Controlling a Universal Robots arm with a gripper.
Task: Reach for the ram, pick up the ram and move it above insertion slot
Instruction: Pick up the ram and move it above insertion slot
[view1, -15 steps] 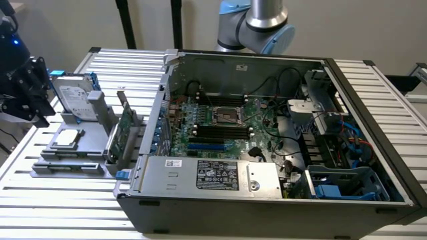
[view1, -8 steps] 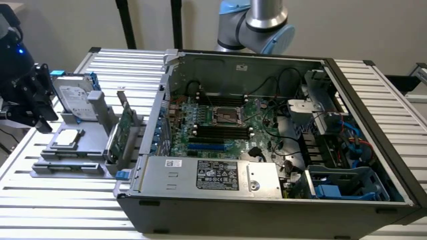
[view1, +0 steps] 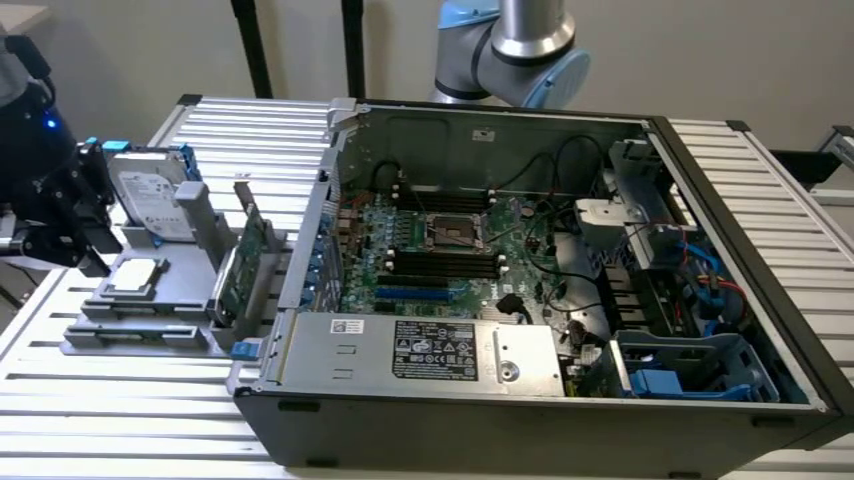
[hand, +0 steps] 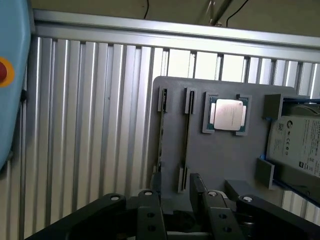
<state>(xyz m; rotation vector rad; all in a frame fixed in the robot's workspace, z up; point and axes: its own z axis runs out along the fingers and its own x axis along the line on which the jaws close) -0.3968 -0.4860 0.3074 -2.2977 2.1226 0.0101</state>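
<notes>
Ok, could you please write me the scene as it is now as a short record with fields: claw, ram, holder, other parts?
claw: open, holds nothing, over one end of the holder's two slots
ram: thin stick standing on edge in a slot, not lifted
grey holder: lies flat on the slatted table
also on holder: processor chip, hard drive
computer case: open on top, inside exposed
</notes>
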